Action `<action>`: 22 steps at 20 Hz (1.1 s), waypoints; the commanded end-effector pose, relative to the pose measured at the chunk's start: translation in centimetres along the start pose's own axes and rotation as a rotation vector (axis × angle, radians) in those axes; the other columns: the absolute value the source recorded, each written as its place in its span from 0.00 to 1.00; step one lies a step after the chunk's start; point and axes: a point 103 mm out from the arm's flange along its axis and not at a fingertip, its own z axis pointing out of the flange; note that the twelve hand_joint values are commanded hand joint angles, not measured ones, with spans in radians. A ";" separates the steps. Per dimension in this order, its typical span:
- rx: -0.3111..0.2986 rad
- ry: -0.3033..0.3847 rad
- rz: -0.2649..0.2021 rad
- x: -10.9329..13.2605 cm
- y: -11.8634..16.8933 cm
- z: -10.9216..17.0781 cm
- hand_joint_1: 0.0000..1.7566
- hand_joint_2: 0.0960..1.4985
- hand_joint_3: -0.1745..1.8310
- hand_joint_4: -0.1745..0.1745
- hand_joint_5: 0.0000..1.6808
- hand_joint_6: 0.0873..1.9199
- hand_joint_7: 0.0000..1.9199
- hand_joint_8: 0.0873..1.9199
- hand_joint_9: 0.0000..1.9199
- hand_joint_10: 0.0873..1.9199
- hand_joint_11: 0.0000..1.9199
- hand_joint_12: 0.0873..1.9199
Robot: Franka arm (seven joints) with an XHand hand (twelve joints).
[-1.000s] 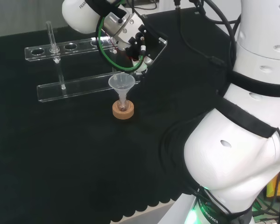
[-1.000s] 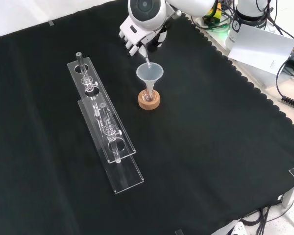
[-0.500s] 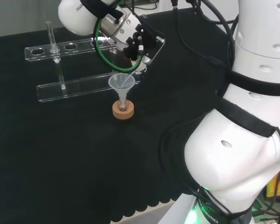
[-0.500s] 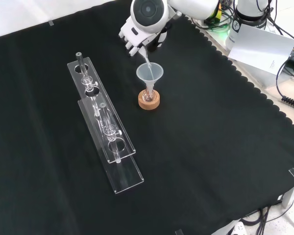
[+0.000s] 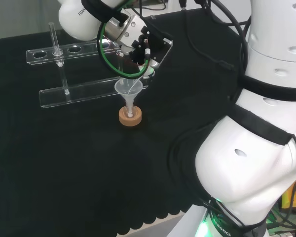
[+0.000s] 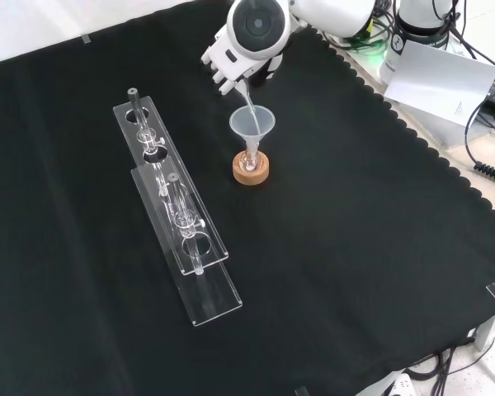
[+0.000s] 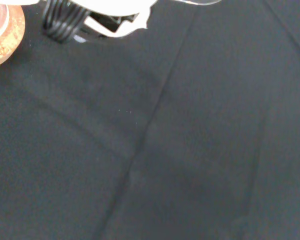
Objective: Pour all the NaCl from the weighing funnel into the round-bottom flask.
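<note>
Glass, clear and hard to trace: the weighing funnel (image 6: 244,97) slants from the hand (image 6: 229,59) down into a wider funnel (image 6: 252,124) seated in the flask (image 6: 251,159) on its cork ring (image 6: 252,172). In the front view the flask lies at six o'clock from the hand, and the weighing funnel's long axis runs eleven to five, spout lowest. Fingers are curled round its upper end. Salt inside cannot be made out; the flask body is largely hidden by the ring.

Black cloth (image 6: 355,231) over bench; on it cork ring (image 6: 252,172), clear rack (image 6: 181,223).
</note>
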 end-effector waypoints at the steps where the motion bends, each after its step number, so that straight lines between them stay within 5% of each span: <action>1: -0.005 -0.023 0.003 0.1 -0.1 -0.2 0.63 0.44 0.44 0.75 0.66 0.48 0.47 0.35 0.57 0.17 0.48 0.49; 22: 0.035 -0.131 0.009 1.4 0.5 -1.7 0.63 0.44 0.44 0.75 0.66 0.48 0.47 0.35 0.58 0.17 0.48 0.49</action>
